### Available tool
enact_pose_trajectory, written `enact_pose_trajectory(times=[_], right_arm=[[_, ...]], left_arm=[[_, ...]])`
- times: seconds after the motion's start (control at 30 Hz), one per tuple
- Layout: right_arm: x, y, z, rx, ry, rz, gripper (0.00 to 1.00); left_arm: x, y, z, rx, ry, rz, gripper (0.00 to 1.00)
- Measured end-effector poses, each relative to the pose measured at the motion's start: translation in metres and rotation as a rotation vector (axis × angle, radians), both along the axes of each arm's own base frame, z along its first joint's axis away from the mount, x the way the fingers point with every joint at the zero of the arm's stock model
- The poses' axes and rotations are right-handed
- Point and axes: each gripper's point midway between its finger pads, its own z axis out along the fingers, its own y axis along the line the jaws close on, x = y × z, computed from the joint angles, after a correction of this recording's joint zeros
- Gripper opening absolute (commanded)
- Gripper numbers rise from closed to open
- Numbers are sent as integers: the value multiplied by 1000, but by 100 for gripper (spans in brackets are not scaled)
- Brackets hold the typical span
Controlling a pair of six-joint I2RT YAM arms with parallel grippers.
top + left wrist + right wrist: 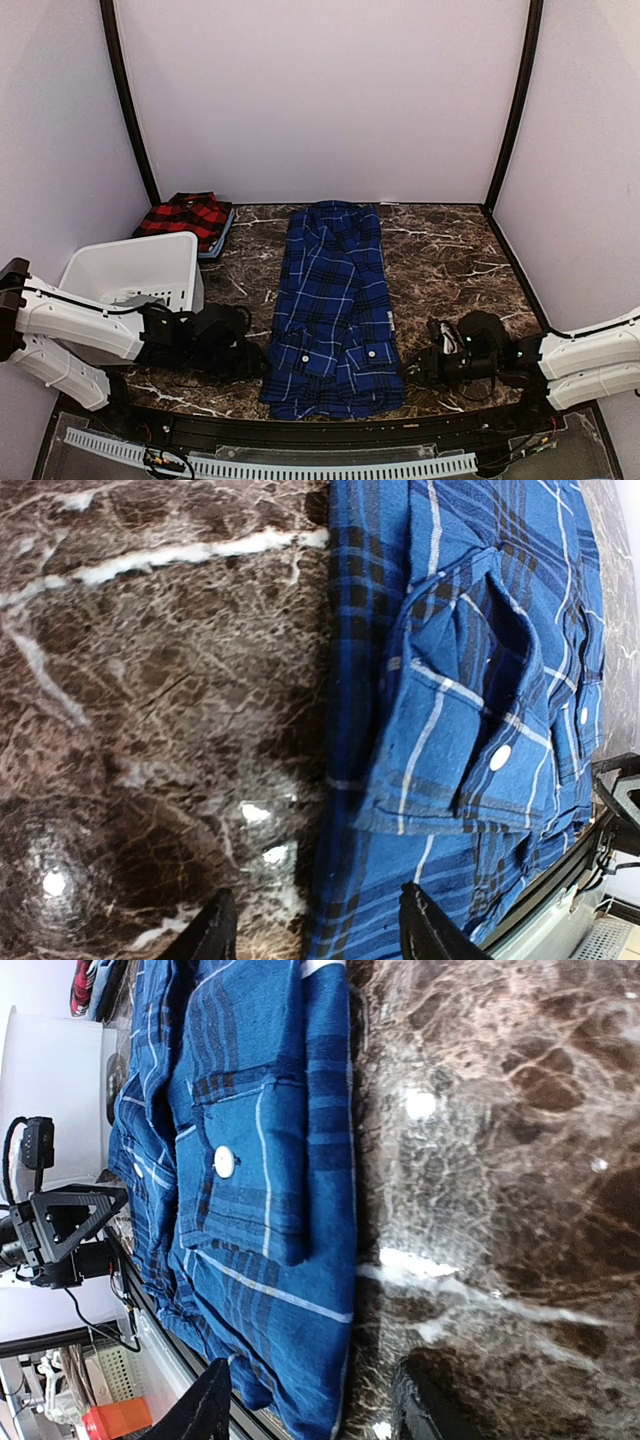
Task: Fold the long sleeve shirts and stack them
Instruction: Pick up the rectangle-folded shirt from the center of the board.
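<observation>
flanking the blue shirt [335, 290] at its near end, left gripper [320, 935] and right gripper [315, 1405] stand released, empty; an uneven pinch could catch one layer and unfold the sleeves [305, 352].

Encl.: three plain pale walls w/ a faint lilac tint: back wall [320, 100], L wall [50, 130], R wall [590, 150]. Matte and evenly lit.

Two black posts at the rear corners, L post [125, 100] and R post [512, 110]. In top view both lean outward toward the top.

Tabletop [450, 260]: dark brown marble pattern w/ white veins, glossy. It runs from the back wall to the near edge and fills the width btwn the side walls. L wrist view shows small bright glare spots [52, 882] on the marble. R wrist view shows a similar bright spot [420, 1103].

Near edge: curved black rail [300, 428] along the table front, w/ a white slotted cable duct [270, 465] just in front of it.
</observation>
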Motion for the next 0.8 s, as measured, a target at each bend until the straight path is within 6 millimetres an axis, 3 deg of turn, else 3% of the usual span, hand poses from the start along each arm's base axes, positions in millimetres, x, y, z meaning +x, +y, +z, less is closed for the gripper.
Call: enact_pose_trajectory(times=[0.37, 0.8], right_arm=[[13, 10, 0, 36, -4, 4, 50], [27, 16, -1, 43, -19, 0, 43]], left_arm=[[13, -12, -9, -39, 1, 18, 51], [19, -35, -14, -81, 6, -9, 24]])
